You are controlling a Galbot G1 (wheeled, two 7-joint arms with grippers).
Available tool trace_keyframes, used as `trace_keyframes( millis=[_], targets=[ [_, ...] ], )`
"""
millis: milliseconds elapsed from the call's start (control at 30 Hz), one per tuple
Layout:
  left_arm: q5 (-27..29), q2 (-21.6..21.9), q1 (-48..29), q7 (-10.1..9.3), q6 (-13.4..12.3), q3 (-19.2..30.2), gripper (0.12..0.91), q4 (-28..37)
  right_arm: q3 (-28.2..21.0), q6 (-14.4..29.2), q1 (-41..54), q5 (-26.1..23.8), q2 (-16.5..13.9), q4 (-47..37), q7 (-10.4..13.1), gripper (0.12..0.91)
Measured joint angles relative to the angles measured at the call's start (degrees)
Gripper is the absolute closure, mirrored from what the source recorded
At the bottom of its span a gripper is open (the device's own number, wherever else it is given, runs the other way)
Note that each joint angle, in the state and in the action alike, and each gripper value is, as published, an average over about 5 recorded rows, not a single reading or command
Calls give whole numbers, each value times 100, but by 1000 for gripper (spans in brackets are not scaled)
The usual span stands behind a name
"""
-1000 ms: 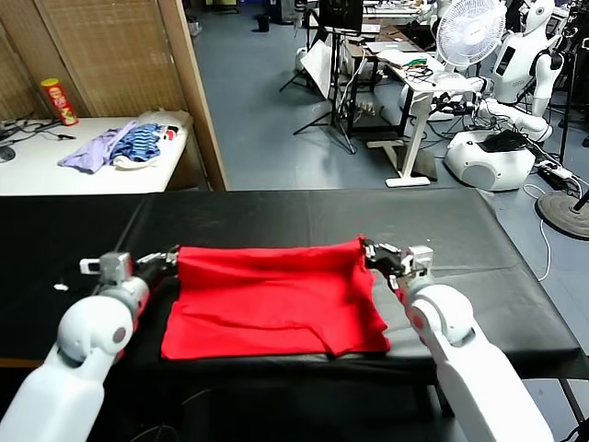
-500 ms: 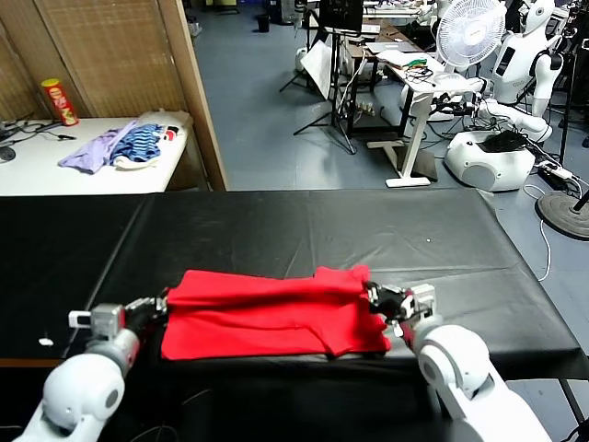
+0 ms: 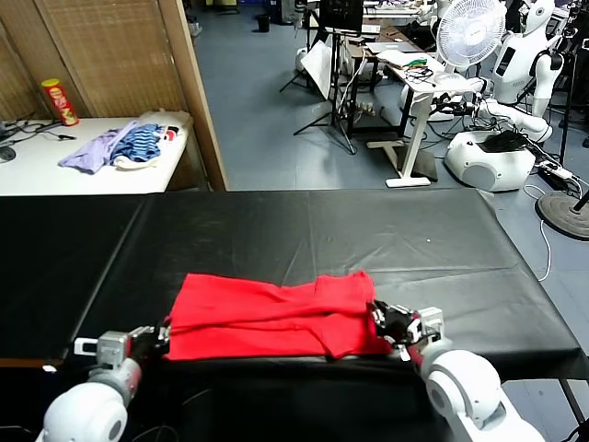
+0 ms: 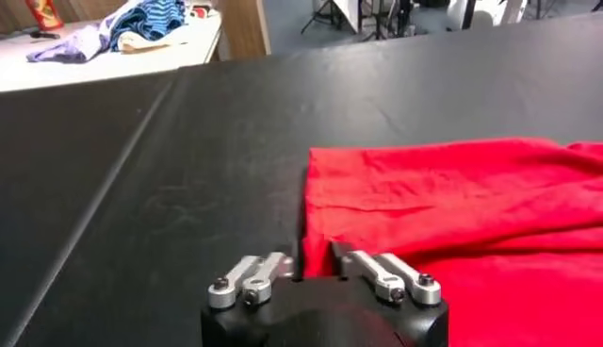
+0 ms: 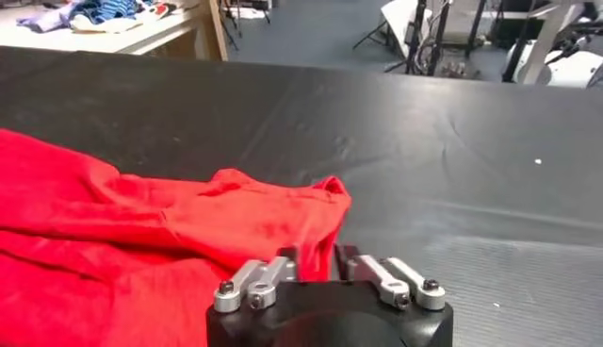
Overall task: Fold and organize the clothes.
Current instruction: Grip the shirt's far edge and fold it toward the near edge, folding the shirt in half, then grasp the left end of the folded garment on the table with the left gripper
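The red T-shirt (image 3: 276,318) lies folded in the lower middle of the head view, close to the near edge of the black table (image 3: 368,230). The left gripper (image 3: 147,343) and the right gripper (image 3: 391,327) stand at its two near corners with fingers released, grasping nothing. A clean retreat should go straight away from the cloth, so that the fold does not drag. The far half of the table offers open room.

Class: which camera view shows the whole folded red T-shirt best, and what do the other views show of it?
The head view: the red T-shirt lies whole on the black table. The left wrist view shows only one end of it; the right wrist view only its rumpled other end.
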Motion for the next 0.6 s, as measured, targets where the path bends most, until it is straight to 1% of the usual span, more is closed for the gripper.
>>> trace_keyframes(
  millis=[33,67,133,167,233,300,400,500,600],
  targets=[
    [-25,4,11,4,-3,-24,457,-43,18,22,38,-19,25,-24,34,313],
    [-63,9,9,7,-16,-46,407,-79,18,72,90,-63,60,-69,62,280],
    [-189,22,-53,-3,-60,-70,312,-107,-27,242,240,-203,156,-217,85,244],
    [-279,25,-119,-30,-96,-68,280,-92,-70,350,336,-297,218,-318,85,238],
    [-502,17,-314,-95,-155,-31,244,-9,-185,538,554,-485,360,-554,78,229],
    [-743,-7,-590,-145,-212,38,236,157,-317,657,793,-637,513,-831,68,228],
    [-995,-53,-1066,-130,-293,171,233,509,-494,735,1110,-758,718,-1242,56,227],
    [-1097,-93,-1508,-51,-332,305,232,913,-615,756,1307,-811,877,-1567,44,227],
    [-1169,-113,-1828,84,-328,407,232,1307,-685,772,1400,-844,1001,-1781,37,227]
  ],
)
